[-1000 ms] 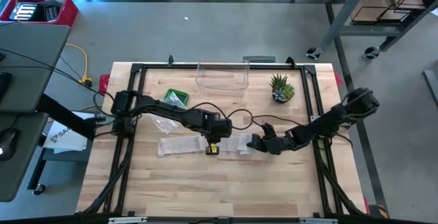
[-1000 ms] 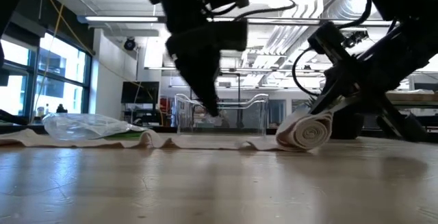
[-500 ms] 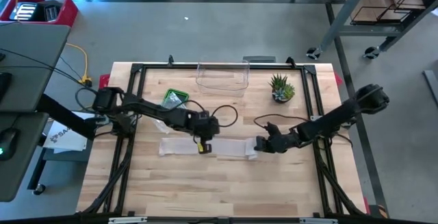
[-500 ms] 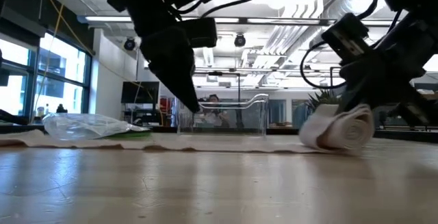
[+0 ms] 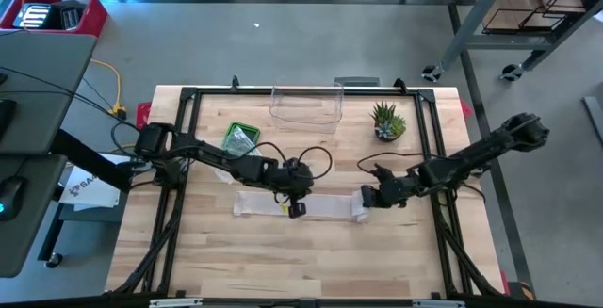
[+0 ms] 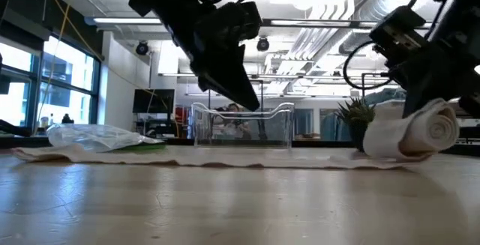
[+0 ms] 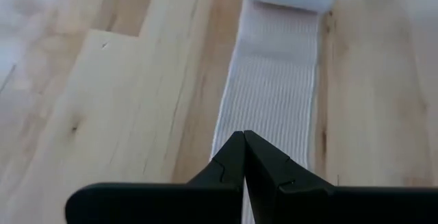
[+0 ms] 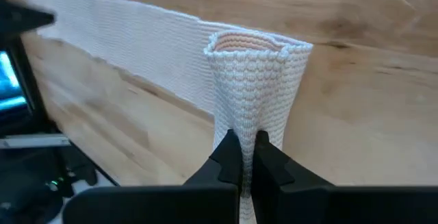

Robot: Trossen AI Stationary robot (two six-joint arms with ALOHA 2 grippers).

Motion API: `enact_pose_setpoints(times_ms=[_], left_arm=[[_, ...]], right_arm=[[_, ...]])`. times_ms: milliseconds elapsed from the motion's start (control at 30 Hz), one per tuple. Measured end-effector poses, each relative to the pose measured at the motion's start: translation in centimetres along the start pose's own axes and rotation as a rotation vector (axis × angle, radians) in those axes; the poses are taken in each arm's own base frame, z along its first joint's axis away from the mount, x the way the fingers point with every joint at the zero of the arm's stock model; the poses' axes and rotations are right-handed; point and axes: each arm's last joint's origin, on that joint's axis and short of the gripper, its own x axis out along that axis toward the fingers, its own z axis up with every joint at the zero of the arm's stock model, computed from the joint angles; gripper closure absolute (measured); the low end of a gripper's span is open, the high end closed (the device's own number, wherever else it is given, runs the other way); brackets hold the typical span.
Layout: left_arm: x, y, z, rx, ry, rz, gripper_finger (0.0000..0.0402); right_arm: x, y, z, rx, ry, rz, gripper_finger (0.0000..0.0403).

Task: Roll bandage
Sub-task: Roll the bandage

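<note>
Got only partway through. Had a small roll wound at the right-hand end of the bandage, and in the low view held it tipped up a touch off the table. Left most of the strip flat and unwound, running leftward across the middle of the boards to end short of the green tray.

Clamped the right gripper on the roll's wall, fingers closed tight with woven cloth pinched between them and the coil standing up past the tips. Had the left gripper with fingers pressed fully together and holding nothing, tip pointed down at the flat strip about midway along. Had it well above the cloth, not touching it.

Plenty left, by the look of it: the whole flat run to the left yet to be wound in.

As for room, saw bare wood all along the near side of the strip. Spotted the clear container and the little plant up at the far edge, both well apart from the bandage. Noted black frame rails down both sides, the roll lying well inside the right one. Judged the left gripper to be the one thing in the roll's path, needing to give way as the winding moved left.
</note>
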Motion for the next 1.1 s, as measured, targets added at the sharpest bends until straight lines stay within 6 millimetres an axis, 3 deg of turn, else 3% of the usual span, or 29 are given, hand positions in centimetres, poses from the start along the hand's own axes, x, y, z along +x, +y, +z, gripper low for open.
enact_pose_setpoints(times_ms=[133, 333, 600, 800, 1100], left_arm=[[-0.1, 0.0, 0.1, -0.043, -0.015, 0.001, 0.0401], [-0.3, -0.9, 0.0, 0.023, -0.019, -0.019, 0.0402], [-0.4, -1.1, -0.2, 0.032, -0.008, -0.014, 0.0402], [-0.4, -1.1, -0.2, 0.033, -0.007, -0.014, 0.0401], [-0.4, -1.1, -0.3, 0.034, -0.005, -0.013, 0.0402]], right_arm=[[-0.7, 1.7, 0.2, -0.060, -0.026, -0.077, 0.0403], [-1.4, 3.5, 0.8, -0.097, -0.032, -0.183, 0.0403], [0.4, 4.9, 1.0, -0.116, -0.035, -0.305, 0.0403], [0.9, 7.8, 1.4, -0.168, -0.061, -0.362, 0.0403], [3.2, 10.2, 2.2, -0.274, -0.021, -0.520, 0.0403]])
